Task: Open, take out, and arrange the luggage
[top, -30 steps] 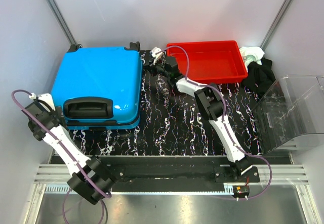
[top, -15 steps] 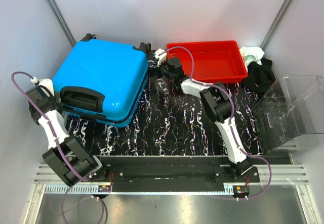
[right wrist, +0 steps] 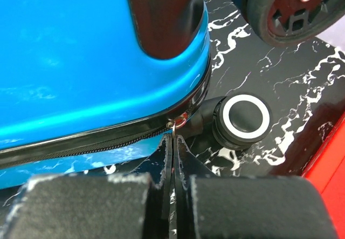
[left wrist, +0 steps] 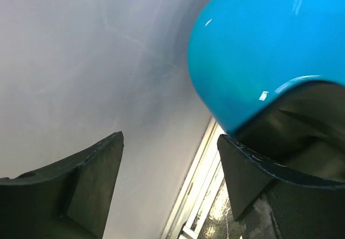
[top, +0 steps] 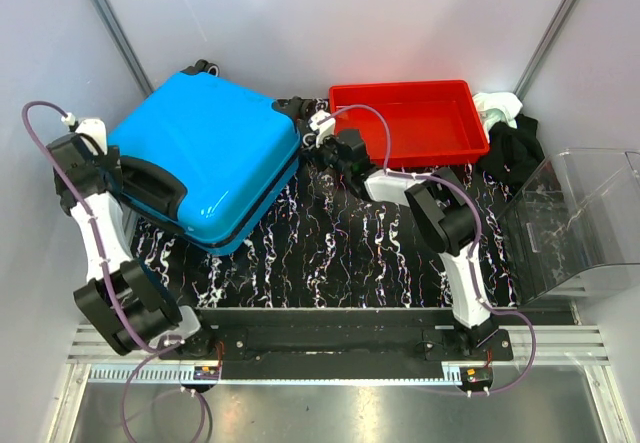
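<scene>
the luggage (top: 205, 153) sits closed at the far left corner of the bench (top: 350, 253), turned diagonal to its edges, with the black handle (top: 150, 185) facing the left edge. its wheels (top: 205, 66) point at the far wall.

left gripper (top: 118, 168) is right by that handle. its fingers (left wrist: 91, 169) are spread wide with nothing between them, just grey wall behind. one finger is beside the blue shell, can't tell if it touches.

right gripper (top: 305, 138) is at the suitcase corner nearest the red tray (top: 400, 87). its fingers (right wrist: 81, 206) are pressed flat together and the tips meet right at the zipper pull (right wrist: 176, 122). honestly can't tell if the tab is pinched in there. the zipper (right wrist: 81, 144) looks done up along that side, and a wheel (right wrist: 285, 7) is close by.

the clear bin (top: 590, 213) is on the right edge, with a black cloth (top: 515, 153) between it and the tray.
</scene>
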Available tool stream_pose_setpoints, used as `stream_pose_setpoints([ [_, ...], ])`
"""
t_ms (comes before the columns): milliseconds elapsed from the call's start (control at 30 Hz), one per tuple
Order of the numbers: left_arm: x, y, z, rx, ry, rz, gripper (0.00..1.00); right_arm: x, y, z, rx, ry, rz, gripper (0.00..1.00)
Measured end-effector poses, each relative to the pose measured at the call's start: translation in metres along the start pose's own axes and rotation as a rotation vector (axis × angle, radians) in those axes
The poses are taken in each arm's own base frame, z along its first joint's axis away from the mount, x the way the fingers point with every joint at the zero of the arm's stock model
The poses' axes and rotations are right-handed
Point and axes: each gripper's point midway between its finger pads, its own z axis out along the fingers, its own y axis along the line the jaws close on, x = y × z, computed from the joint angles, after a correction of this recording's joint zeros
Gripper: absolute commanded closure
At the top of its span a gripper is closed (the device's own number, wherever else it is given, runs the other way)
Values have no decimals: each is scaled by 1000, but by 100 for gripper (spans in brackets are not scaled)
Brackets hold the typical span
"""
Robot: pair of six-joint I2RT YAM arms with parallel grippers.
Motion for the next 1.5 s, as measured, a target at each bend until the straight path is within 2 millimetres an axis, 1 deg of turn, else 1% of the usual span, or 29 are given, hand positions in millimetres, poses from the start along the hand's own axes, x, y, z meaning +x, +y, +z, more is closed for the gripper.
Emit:
stream_pose_setpoints([
  [67,-14,-2,-13,-4,-33,10,19,0,5,-2,5,3,-2,100],
  [100,-19,-7,-20,6,-51,18,19,0,7,-3,5,4,-3,100],
  [167,-35,-28,-38,66,-100,32,18,0,12,-3,-3,6,0,100],
  [200,-42,-43,-48,114,-120,44,18,0,16,-4,-8,6,3,100],
  [333,-65,-106,-86,322,-181,115,14,1,34,-10,-38,12,18,100],
  [400,-73,-132,-103,408,-200,147,12,3,42,-14,-48,13,22,100],
  [433,-76,-150,-114,461,-210,171,11,3,45,-17,-51,14,25,100],
  [467,-80,-172,-127,526,-223,202,11,3,47,-19,-54,14,29,100],
  [500,-83,-188,-136,573,-234,227,10,5,50,-22,-57,15,34,100],
  [567,-91,-230,-161,686,-251,296,9,5,53,-25,-59,14,42,100],
  [600,-96,-247,-170,728,-260,323,8,5,55,-28,-61,12,48,100],
  [633,-101,-273,-181,783,-263,362,7,6,57,-30,-61,11,53,100],
  [733,-116,-327,-196,877,-261,422,6,8,61,-34,-58,6,60,100],
  [833,-132,-375,-197,916,-250,445,6,8,62,-35,-45,-4,63,100],
  [900,-139,-397,-189,912,-226,447,6,8,62,-35,-38,-9,66,100],
  [967,-151,-419,-175,890,-215,431,7,8,61,-35,-29,-12,71,100],
  [1067,-154,-437,-147,831,-181,432,8,10,62,-36,-24,-13,84,100],
  [1133,-151,-446,-131,813,-154,436,8,10,62,-36,-21,-16,83,100],
  [1233,-135,-459,-117,798,-109,475,9,10,62,-36,-16,-16,85,100],
  [1300,-130,-469,-112,801,-99,494,13,10,62,-36,-14,-16,86,100],
  [1333,-127,-474,-111,804,-93,503,16,10,62,-36,-14,-16,86,100],
  [1367,-124,-478,-109,806,-86,510,29,10,62,-36,-13,-16,86,100],
  [1433,-114,-485,-106,805,-67,542,45,10,62,-36,-11,-16,87,100],
  [1467,-113,-485,-103,796,-64,558,53,11,62,-36,-10,-14,87,100],
  [1500,-114,-485,-104,799,-65,558,68,11,63,-36,-11,-15,88,100],
])
